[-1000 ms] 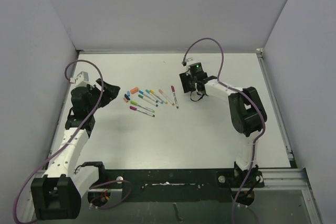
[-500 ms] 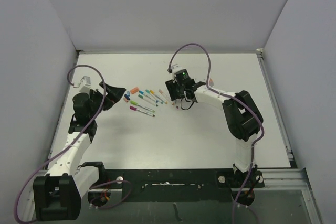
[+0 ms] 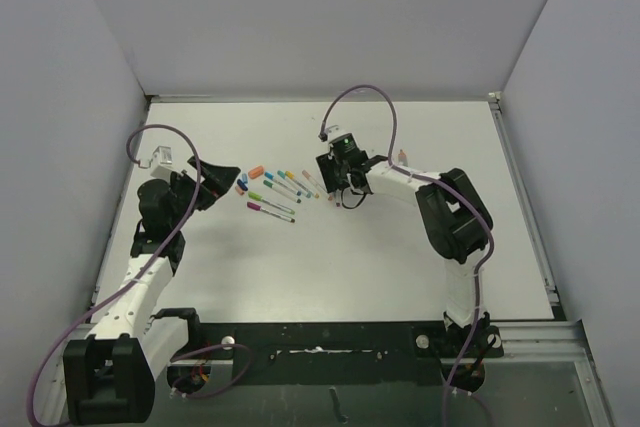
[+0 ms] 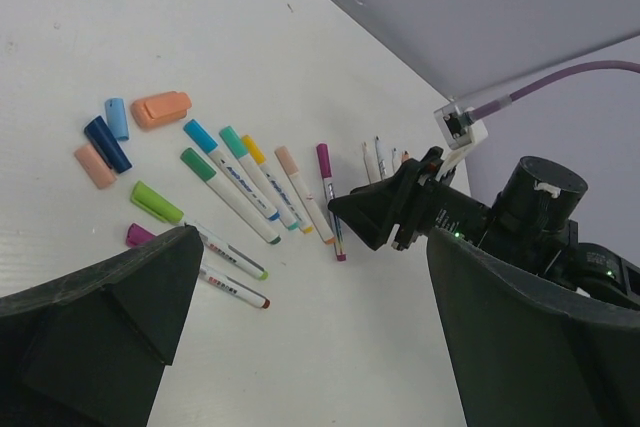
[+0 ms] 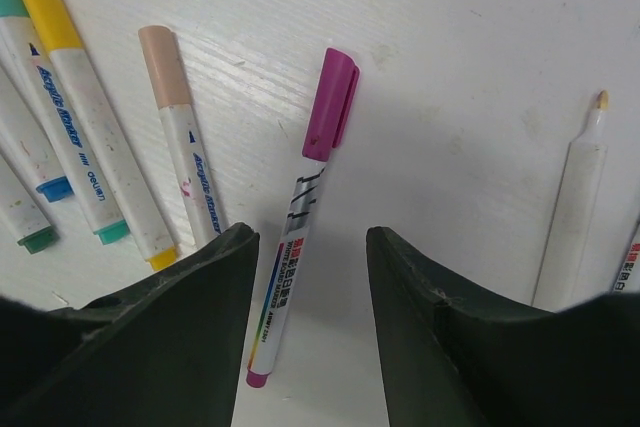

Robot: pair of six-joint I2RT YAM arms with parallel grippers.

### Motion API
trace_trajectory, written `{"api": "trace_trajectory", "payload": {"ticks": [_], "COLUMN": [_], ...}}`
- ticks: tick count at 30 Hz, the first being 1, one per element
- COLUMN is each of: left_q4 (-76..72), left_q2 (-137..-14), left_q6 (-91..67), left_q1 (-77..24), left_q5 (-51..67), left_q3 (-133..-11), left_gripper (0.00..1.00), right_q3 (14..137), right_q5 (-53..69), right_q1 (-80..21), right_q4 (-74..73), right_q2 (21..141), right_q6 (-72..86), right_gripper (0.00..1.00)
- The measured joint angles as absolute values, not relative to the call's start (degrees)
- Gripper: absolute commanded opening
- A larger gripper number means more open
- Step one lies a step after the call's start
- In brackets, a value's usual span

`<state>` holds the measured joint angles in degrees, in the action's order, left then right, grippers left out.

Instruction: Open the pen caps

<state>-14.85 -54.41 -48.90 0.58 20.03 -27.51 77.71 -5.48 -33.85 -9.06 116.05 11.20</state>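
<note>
Loose pen caps lie at the left end of the row: a fat orange one (image 4: 160, 108), a light blue one (image 4: 117, 118), a dark blue one (image 4: 107, 143) and a salmon one (image 4: 95, 165); the orange cap also shows in the top view (image 3: 256, 170). Several capped pens (image 4: 245, 182) lie side by side to their right. My right gripper (image 5: 310, 239) is open and low over a magenta-capped pen (image 5: 298, 209), one finger on each side; its cap (image 5: 330, 104) points away. My left gripper (image 3: 222, 177) is open and empty just left of the loose caps.
Uncapped pale barrels lie right of the magenta pen, one with a yellowish tip (image 5: 572, 197), and show in the top view (image 3: 400, 155) beside the right arm. A peach-capped pen (image 5: 185, 152) and a yellow-capped pen (image 5: 95, 112) lie close to the left finger (image 5: 175, 332).
My right gripper has swung left and come down over the magenta-capped pen. My left gripper has moved a little right, towards the loose caps. Both stayed open.
</note>
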Motion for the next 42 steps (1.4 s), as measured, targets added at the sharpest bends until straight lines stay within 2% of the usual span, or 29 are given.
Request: {"api": "trace_trajectory", "payload": {"ticks": [12,17,24,31,37,42], "left_q4": [-15.3,-15.7,-16.5,-17.2,-19.2,-22.0], "left_q2": [-54.4,-54.7,-56.2,-59.2,-65.9,-72.4], "left_q6": [-48.9,-48.9,-49.1,-48.9,-48.7,-48.9], "left_q1": [0.6,0.6,0.4,-5.0,-14.0,-18.4], "left_q5": [20.2,20.5,21.4,20.6,18.1,16.6], "left_q3": [-27.5,-27.5,-27.5,-27.6,-28.8,-31.0], "left_gripper": [0.98,0.98,0.98,0.98,0.97,0.96], "right_q3": [79.4,79.4,79.4,74.7,63.5,59.5], "right_q5": [-5.5,-5.5,-5.4,-4.7,-2.2,0.9], "right_q1": [-33.8,-33.8,-33.7,-32.9,-32.7,-33.1], "right_q4": [-9.7,-9.7,-9.6,-5.2,-1.4,1.7], "right_q2": [118.7,118.7,118.7,116.4,106.2,98.2], "right_q6": [11.6,11.7,12.5,12.7,12.5,12.4], "right_gripper": [0.39,0.27,0.01,0.00,0.00,0.00]}}
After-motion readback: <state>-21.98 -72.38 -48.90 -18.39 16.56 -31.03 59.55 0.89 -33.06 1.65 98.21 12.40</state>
